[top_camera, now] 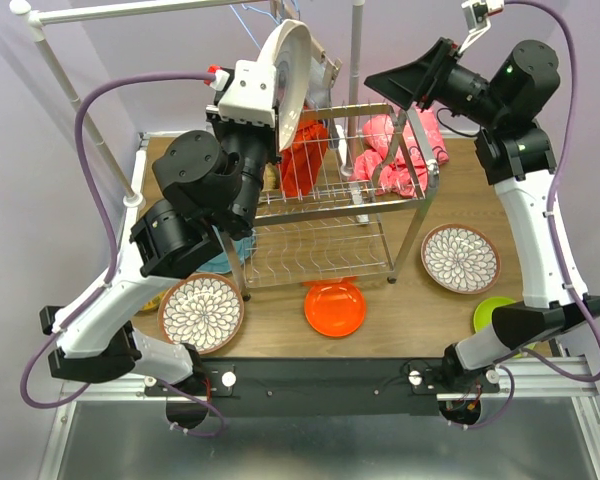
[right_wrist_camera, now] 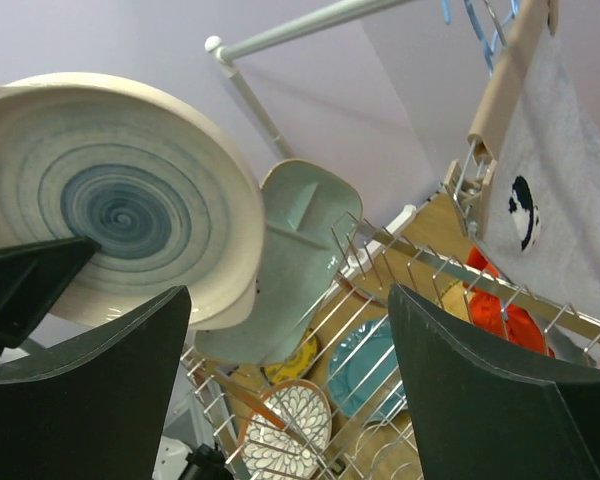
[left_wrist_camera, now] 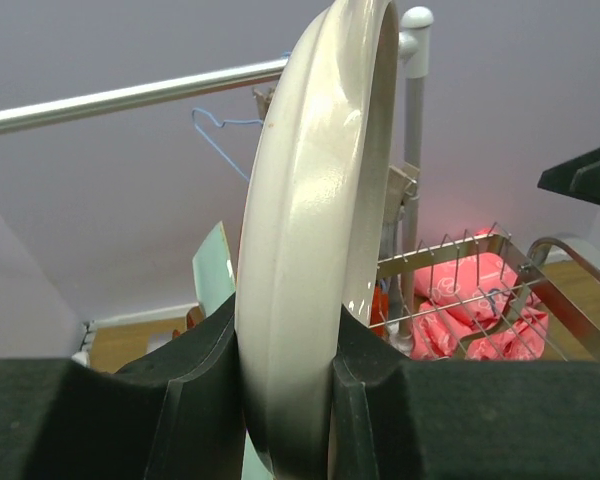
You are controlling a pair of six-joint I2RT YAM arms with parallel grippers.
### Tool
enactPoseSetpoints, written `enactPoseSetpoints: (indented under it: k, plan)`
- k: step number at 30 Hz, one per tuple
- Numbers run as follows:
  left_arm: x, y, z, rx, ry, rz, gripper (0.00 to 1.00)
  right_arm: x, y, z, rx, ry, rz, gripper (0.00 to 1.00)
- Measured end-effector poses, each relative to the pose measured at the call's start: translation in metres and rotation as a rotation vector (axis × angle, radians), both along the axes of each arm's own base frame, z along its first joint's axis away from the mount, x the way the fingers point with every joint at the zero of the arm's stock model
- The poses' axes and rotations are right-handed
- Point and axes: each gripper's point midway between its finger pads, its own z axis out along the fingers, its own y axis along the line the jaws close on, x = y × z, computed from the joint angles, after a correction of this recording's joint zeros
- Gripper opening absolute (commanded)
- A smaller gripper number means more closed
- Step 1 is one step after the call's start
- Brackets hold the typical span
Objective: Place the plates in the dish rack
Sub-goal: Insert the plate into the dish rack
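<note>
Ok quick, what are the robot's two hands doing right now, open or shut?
Left gripper: shut on the cream plate, held on edge.
Right gripper: open, holding nothing.

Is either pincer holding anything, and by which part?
The left pincer clamps the rim of a cream plate with a blue spiral centre, held on edge above the dish rack. The right pincer is open and empty.
</note>
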Motion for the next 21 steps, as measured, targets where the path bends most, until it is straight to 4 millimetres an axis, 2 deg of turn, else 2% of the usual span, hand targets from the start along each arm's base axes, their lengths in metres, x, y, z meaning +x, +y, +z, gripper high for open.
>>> enactPoseSetpoints:
  k: [4, 12, 17, 21]
  plan:
    - [0.001, 0.01, -0.006, -0.029, 0.043, 0.066, 0.0, 0.004, 0.001, -0.01, -0.024, 0.0, -0.002, 0.88]
    - [-0.002, 0.025, -0.016, -0.063, 0.102, 0.163, 0.0, 0.006, 0.0, -0.011, -0.055, -0.047, -0.012, 0.88]
    - [0.004, 0.017, -0.025, -0.043, 0.126, 0.192, 0.0, 0.007, 0.0, -0.011, -0.06, -0.056, -0.014, 0.88]
    - [0.011, 0.004, -0.035, -0.02, 0.145, 0.205, 0.0, 0.007, -0.001, -0.011, -0.063, -0.061, -0.018, 0.89]
